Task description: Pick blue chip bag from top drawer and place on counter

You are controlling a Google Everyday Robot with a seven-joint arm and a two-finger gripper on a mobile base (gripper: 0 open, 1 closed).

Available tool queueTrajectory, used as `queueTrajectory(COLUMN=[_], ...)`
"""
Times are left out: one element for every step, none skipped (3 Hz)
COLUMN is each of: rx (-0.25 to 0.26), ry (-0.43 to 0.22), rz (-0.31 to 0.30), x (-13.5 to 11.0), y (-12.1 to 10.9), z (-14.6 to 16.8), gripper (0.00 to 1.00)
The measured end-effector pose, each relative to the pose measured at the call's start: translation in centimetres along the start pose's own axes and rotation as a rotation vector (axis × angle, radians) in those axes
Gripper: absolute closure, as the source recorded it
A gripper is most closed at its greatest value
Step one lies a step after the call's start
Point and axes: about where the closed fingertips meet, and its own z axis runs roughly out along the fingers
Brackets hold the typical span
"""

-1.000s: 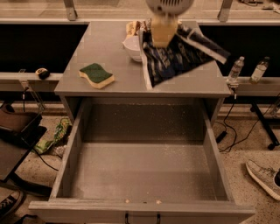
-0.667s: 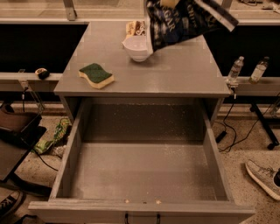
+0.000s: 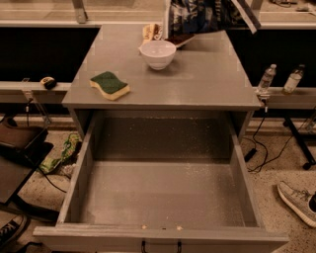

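Gripper offscreen; one blue chip bag

Nothing here can be read. The blue chip bag, hanging at the top edge over the far end of the counter, bears pale lettering too blurred to make out. The pincer is out of view past that edge. The labels on the two bottles are illegible.
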Motion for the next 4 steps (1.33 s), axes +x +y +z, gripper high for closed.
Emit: queueTrajectory(rx=[-0.078, -0.080, -0.070, -0.062], ry=[-0.205, -0.358, -0.436, -0.461], rz=[0.114, 0.207, 0.283, 0.377], x=[3.7, 6.3, 9.4, 13.2], y=[0.5, 0.4, 1.1, 2.2], z=[7.3, 10.9, 14.1, 17.1], gripper=[1.00, 1.00, 1.00, 1.00])
